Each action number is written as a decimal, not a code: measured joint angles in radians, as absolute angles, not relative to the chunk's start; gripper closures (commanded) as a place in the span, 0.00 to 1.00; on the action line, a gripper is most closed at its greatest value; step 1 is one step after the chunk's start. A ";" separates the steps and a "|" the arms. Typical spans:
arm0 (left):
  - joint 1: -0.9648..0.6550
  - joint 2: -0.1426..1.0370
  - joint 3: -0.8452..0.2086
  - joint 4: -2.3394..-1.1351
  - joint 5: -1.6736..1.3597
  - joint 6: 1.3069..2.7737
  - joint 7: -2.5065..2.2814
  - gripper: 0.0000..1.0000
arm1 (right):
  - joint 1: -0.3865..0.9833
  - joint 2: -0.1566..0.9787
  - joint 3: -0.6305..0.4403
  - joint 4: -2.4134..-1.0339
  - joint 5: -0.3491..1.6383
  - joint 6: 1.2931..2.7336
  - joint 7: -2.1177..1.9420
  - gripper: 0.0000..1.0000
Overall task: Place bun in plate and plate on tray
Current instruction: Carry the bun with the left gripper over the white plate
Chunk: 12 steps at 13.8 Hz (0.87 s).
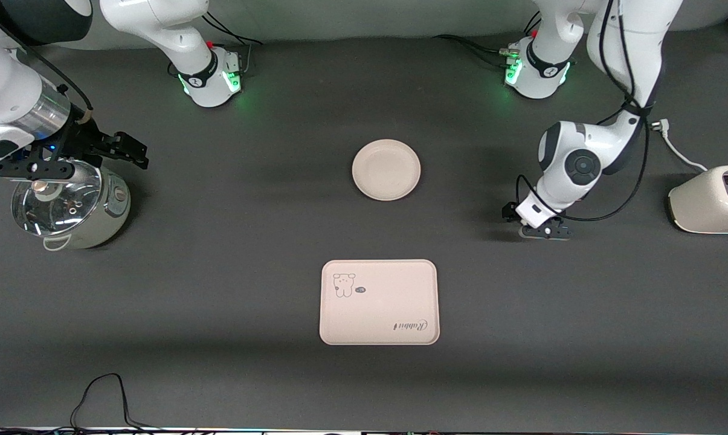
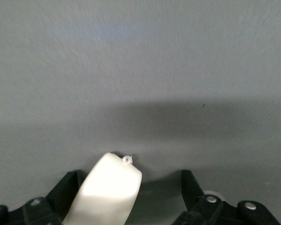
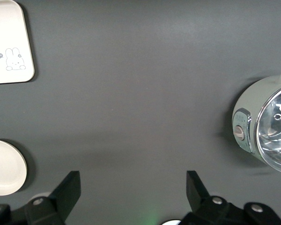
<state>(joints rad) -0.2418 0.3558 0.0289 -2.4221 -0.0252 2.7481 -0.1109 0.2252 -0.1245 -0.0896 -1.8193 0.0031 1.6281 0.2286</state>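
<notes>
Nearest to the front camera, printed tray (image 1: 379, 302), bare, flat on the dark counter (image 1: 219, 272). Then a lidded cream pot (image 1: 67, 202) at the right arm's end, with right gripper (image 1: 128, 151) waiting above it, spread wide and holding nothing. Farther from the camera than the tray, round plate (image 1: 386, 169), also bare. Toward the left arm's end from the plate and a little nearer the camera, left gripper (image 1: 544, 232) down at the counter, spread wide. Between its fingers, bun (image 2: 107, 192), close against one finger and apparently not yet pinched, long axis seemingly along the fingers rather than across the gap. Left arm clearly the nearer. Probably next: squeeze, lift, carry across to the plate.
</notes>
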 measured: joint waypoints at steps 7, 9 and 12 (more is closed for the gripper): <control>-0.241 0.297 0.030 -2.404 -0.023 2.642 -0.091 1.00 | 0.225 -0.124 -0.090 -1.819 0.003 1.629 0.229 0.00; -0.239 0.253 0.006 -2.348 -0.043 2.496 -0.097 1.00 | 0.225 -0.124 -0.090 -1.819 0.003 1.629 0.229 0.00; -0.232 0.191 -0.193 -2.212 -0.223 2.293 -0.291 1.00 | 0.225 -0.124 -0.090 -1.819 0.003 1.629 0.229 0.00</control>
<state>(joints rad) -0.2324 0.1911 -0.1931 -2.2124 -0.2230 2.2934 -0.2911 0.2250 -0.1244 -0.0904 -1.8193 0.0031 1.6293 0.2286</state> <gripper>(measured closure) 0.868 0.000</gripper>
